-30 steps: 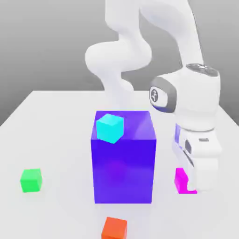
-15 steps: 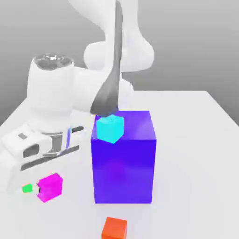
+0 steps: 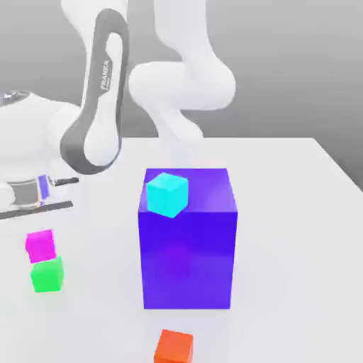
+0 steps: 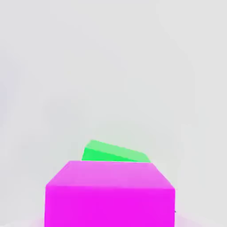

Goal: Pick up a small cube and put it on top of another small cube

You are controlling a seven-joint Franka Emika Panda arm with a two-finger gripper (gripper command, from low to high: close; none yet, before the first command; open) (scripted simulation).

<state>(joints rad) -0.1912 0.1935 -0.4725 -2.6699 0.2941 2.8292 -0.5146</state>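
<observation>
Count: four small cubes, one each of orange-red, green, magenta and cyan; one large block; one Franka arm with one pincer. Clock positions are read on the exterior view, with the large block as dial centre.

Nearest, at 6 o'clock, lies one orange-red cube (image 3: 174,347) on the white bench (image 3: 283,283), apart from the block. One blue-purple block (image 3: 188,259) stands upright on the bench. One green cube (image 3: 47,275) sits on the bench between 8 and 9 o'clock, well apart from the block.

One magenta cube (image 3: 40,246) is at 9 o'clock, slightly tilted, just above the green cube and a little off-centre towards its 11 o'clock. Contact between the two cannot be confirmed. The pincer (image 3: 39,242) is narrow, closed on the magenta cube. In the hand view the magenta cube lies close to the camera, partly covering the green one.

One cyan cube (image 3: 167,195) appears at 11 o'clock, against the block's upper front edge; what supports it cannot be determined. Farther back, one Franka arm (image 3: 98,106) reaches out towards 10 o'clock.
</observation>
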